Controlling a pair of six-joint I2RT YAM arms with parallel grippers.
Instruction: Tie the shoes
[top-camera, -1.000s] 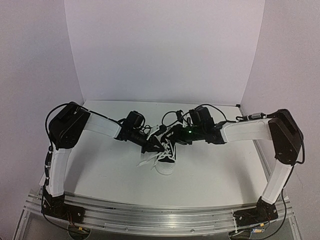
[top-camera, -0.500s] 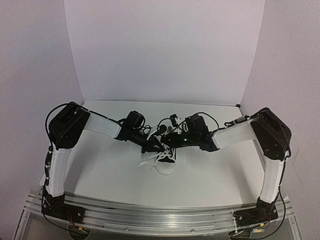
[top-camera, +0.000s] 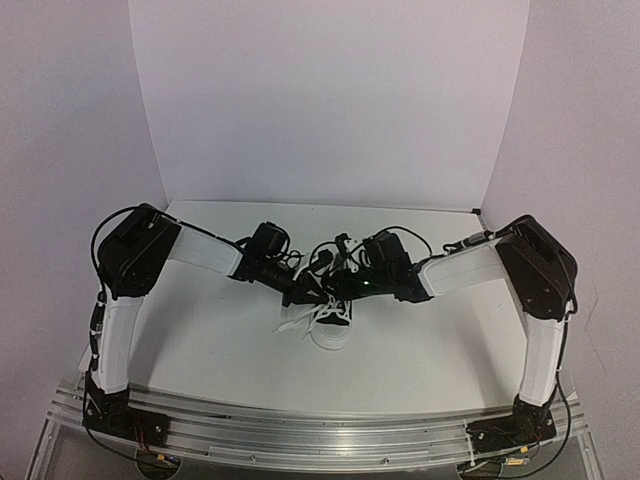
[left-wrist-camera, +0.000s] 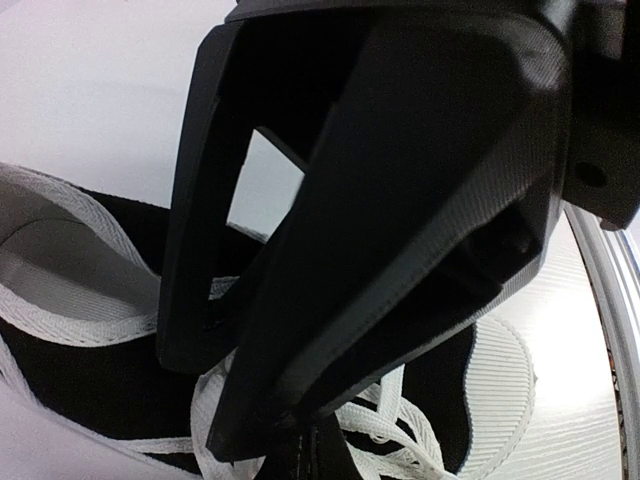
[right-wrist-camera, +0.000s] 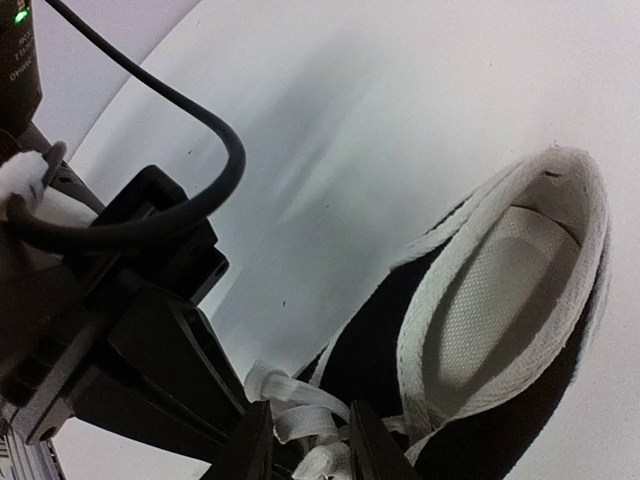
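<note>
Swinging in from 3 o'clock, the right pincer (right-wrist-camera: 310, 448) is closing on a lace (right-wrist-camera: 295, 415). The shoe (top-camera: 331, 328) sits mid-table (top-camera: 220, 345), toe toward 6. The left pincer (top-camera: 303, 294), at 9 o'clock, looks narrow, its grip unclear.

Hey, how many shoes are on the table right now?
1: a black sneaker at the table's middle, beneath the left tool and right tool. No other is hidden behind them.

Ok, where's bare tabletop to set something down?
Free: the table strip between backdrop and arms; the patch between left arm and sneaker; the patch between sneaker and right arm. Crowded: centre, where left gripper and right gripper are at the laces.
</note>
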